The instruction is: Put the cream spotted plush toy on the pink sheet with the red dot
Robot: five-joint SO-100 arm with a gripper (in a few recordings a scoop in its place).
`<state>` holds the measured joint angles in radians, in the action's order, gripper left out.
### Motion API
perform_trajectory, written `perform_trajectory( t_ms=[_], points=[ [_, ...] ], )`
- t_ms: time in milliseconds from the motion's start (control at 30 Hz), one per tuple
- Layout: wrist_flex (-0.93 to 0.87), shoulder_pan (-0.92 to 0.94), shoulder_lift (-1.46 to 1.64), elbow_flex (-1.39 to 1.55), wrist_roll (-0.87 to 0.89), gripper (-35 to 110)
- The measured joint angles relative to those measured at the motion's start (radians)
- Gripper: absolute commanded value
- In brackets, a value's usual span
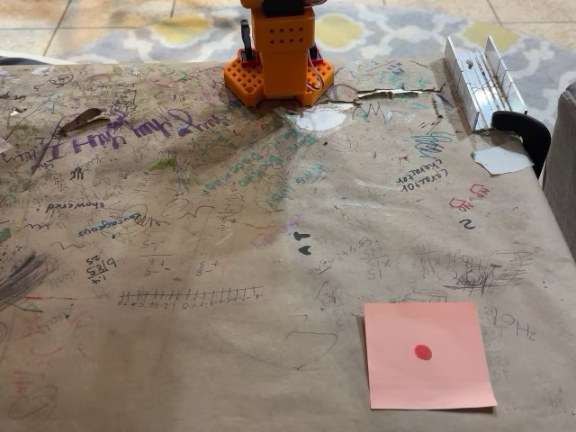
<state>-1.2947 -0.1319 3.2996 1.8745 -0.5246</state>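
In the fixed view, the table point(225, 270) takes almost the whole picture. It is covered with brown kraft paper, matt and a little wrinkled, and the paper is full of scribbles, words, numbers and small drawings in purple, teal, black and red pen. A ruler-like line with many short ticks is drawn at the lower left.

Behind the far edge of the table there is a floor of pale tiles, and on it lies a rug point(378, 31) with a grey, white and yellow curved pattern.

At the far side of the table, near the middle, stands the orange arm base point(281, 58). It looks like printed plastic, boxy, with rows of small holes and a stepped foot. The arm goes up out of the picture, so the claw cannot be judged: I cannot tell if it is wide, narrow or holding something.

At the far right lies a long white metal rail point(477, 76), shiny, with a black clamp point(524, 130) at its near end.

The pink sheet with the red dot point(427, 354) lies flat at the lower right, a smooth square of salmon paper, the round dot near its centre.

A small white paper scrap point(501, 159), with an irregular edge, lies just beside the clamp.
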Motion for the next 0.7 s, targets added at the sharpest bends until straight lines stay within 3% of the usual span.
perform_trajectory(
  t_ms=[700],
  points=[
    [-0.071,-0.003,0.072,-0.071,0.021,0]
  ],
)
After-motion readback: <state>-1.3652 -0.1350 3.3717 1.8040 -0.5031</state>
